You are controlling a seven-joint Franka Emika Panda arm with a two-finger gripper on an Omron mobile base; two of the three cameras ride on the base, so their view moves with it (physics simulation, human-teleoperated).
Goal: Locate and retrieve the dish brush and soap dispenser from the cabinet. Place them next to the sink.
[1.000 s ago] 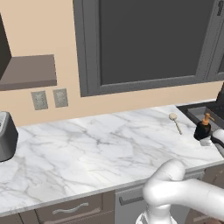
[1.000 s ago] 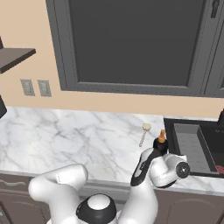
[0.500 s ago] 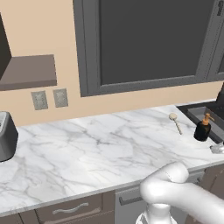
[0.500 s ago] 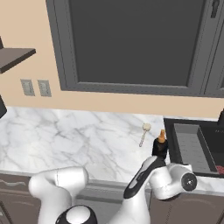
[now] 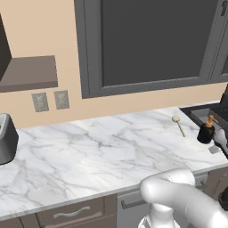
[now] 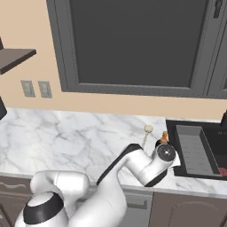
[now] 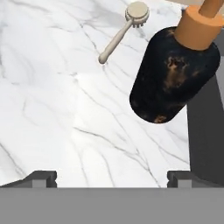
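Soap dispenser standing upright on the marble counter just beside the sink, pump top pointing toward 1 o'clock in hand view. Dish brush lying flat at 11 o'clock, head away, handle toward the camera. Gripper gaping fully wide, holding nothing, touching nothing.

The white marble counter with grey veins ran wall to wall under a big dark window in a grey frame. A pair of grey wall outlets sat on the tan wall left of it. A grey metal toaster stood at the counter's far left end. Brown drawer fronts with curved silver handles ran below the edge.
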